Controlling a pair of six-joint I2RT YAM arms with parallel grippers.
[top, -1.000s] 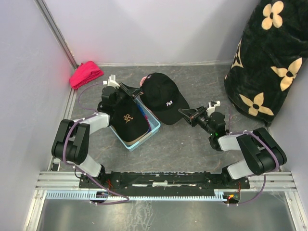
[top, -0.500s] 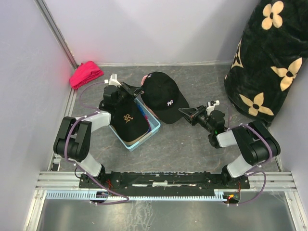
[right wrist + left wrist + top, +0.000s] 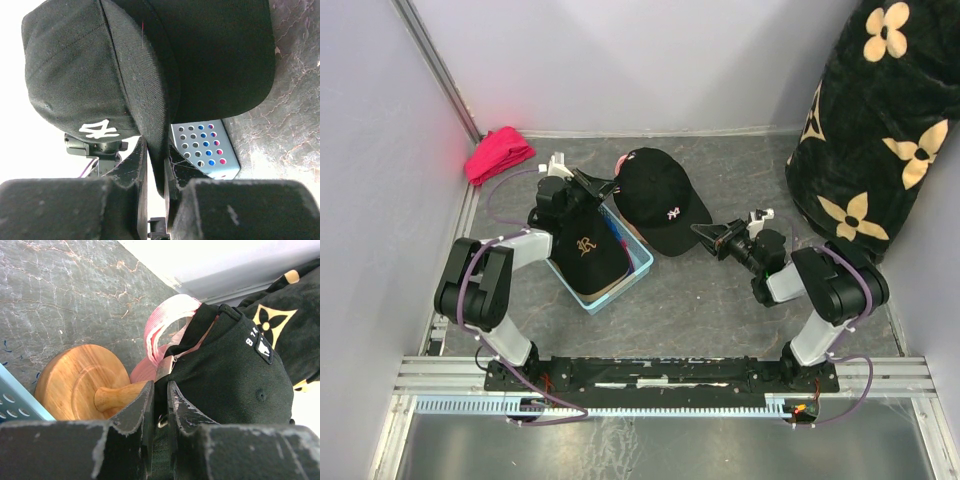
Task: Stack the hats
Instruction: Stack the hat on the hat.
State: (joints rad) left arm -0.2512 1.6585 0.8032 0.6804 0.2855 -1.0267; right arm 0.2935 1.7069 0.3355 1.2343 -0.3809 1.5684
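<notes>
Snugly inside right pincer (image 3: 156, 167): black cap (image 3: 90, 65)

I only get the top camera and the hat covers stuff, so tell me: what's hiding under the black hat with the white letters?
Observer: The left wrist view shows a round wooden stand. Its post disappears in under the black NY cap.
Operator: Is the pink bit poking out another hat?
Observer: Yes, it's a light pink cap. It sits between the stand and the black cap, with its back strap looping out.
Operator: Does the right end effector have the brim?
Observer: In the right wrist view, the right end effector is shut, with the brim's edge pinched between its fingers.
</notes>
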